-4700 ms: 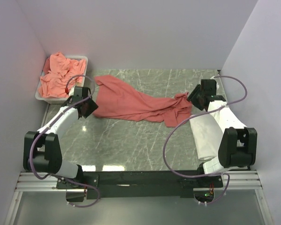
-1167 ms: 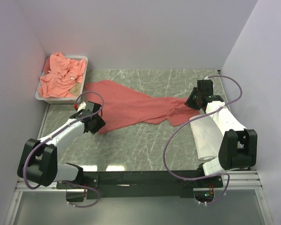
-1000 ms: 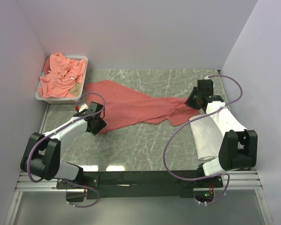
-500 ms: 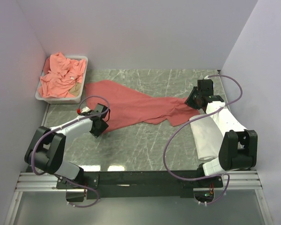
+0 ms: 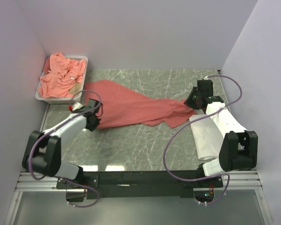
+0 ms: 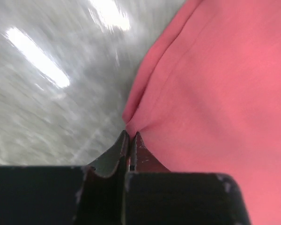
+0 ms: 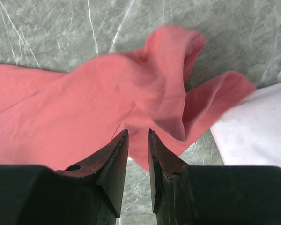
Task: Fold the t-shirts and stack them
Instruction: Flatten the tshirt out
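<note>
A coral-red t-shirt (image 5: 131, 105) lies stretched slantwise over the marble table, from beside the tray to the right arm. My left gripper (image 5: 94, 123) is at the shirt's near-left edge. In the left wrist view its jaws (image 6: 130, 134) are shut, pinching a fold of the t-shirt (image 6: 215, 84). My right gripper (image 5: 192, 100) hovers over the shirt's crumpled right end (image 7: 168, 79). Its jaws (image 7: 138, 133) stand apart, with bare table showing between them. A white folded garment (image 5: 207, 136) lies under the right arm, its edge showing (image 7: 257, 122) in the right wrist view.
A white plastic tray (image 5: 56, 98) at the back left holds more crumpled salmon-pink shirts (image 5: 61, 77). Grey walls close in the table on the left, back and right. The arm bases and a black rail run along the near edge.
My left gripper has closed on the shirt's near-left edge and drawn it slightly to the left. The shirt's right end has slid a little leftward. The right arm has stayed put.
</note>
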You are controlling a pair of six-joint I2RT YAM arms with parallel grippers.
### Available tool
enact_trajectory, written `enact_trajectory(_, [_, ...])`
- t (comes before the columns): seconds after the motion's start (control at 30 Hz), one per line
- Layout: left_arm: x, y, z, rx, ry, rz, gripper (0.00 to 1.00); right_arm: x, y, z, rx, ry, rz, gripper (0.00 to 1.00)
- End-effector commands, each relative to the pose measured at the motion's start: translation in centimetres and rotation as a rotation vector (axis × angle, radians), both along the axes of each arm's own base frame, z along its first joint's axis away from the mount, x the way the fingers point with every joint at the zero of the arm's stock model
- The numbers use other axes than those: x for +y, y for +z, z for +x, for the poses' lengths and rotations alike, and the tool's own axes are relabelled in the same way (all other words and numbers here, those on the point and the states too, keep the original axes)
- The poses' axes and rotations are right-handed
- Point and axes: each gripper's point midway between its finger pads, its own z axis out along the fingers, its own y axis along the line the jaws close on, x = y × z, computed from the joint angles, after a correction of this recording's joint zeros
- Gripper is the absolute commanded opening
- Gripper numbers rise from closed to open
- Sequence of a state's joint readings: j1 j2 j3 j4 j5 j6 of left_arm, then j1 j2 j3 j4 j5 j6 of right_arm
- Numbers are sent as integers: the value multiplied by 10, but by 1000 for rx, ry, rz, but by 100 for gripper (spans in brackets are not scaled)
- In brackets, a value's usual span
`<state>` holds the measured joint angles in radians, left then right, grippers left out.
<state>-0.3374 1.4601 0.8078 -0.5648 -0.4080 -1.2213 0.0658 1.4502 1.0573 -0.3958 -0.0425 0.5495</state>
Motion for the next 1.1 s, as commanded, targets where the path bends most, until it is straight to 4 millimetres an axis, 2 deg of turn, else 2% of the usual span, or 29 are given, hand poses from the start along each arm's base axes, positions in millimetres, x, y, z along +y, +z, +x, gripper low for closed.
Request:
enact_trajectory(0.0, [43, 46, 9, -118, 76, 21, 1, 8, 19, 1, -79, 16, -4, 31])
enact_trajectory(0.07, [59, 66, 9, -165, 88, 17, 1, 9, 13, -4, -64, 17, -9, 31])
enact_trajectory(0.1, [74, 75, 10, -187, 126, 16, 1, 14, 11, -7, -59, 31, -14, 32])
enact_trajectory(0.17, [84, 90, 11, -227, 125, 11, 1, 18, 8, -12, -56, 35, -27, 32])
enact_trajectory(0.2, [93, 97, 12, -243, 142, 12, 1, 21, 7, -14, -54, 39, -38, 34])
enact_trajectory(0.23, [93, 100, 13, -248, 132, 9, 1, 23, 2, -16, -44, 41, -43, 36])
enact_trajectory(0.27, [105, 102, 12, -247, 159, 14, 0, 23, 0, -18, -43, 35, -49, 36])
enact_trajectory(0.4, [110, 104, 16, -256, 140, -22, 1, 39, -15, -31, -27, 72, -39, 38])
enact_trajectory(0.53, [112, 104, 19, -260, 120, -37, 1, 56, -30, -55, -2, 109, -34, 40])
enact_trajectory(0.6, [112, 105, 20, -265, 114, -40, 1, 54, -26, -63, -25, 84, -23, 40])
enact_trajectory(0.63, [111, 104, 21, -264, 107, -45, 1, 51, -34, -72, -10, 73, -27, 41])
enact_trajectory(0.7, [111, 103, 20, -263, 99, -45, 1, 43, -27, -80, -41, 30, -23, 45])
enact_trajectory(0.77, [110, 102, 21, -265, 87, -50, 1, 39, -32, -90, -34, 15, -23, 48])
enact_trajectory(1.0, [103, 97, 24, -266, 67, -86, 1, 44, -30, -108, -48, 23, 46, 50])
enact_trajectory(1.07, [102, 97, 24, -272, 65, -87, 1, 47, -39, -113, -32, 36, 70, 50])
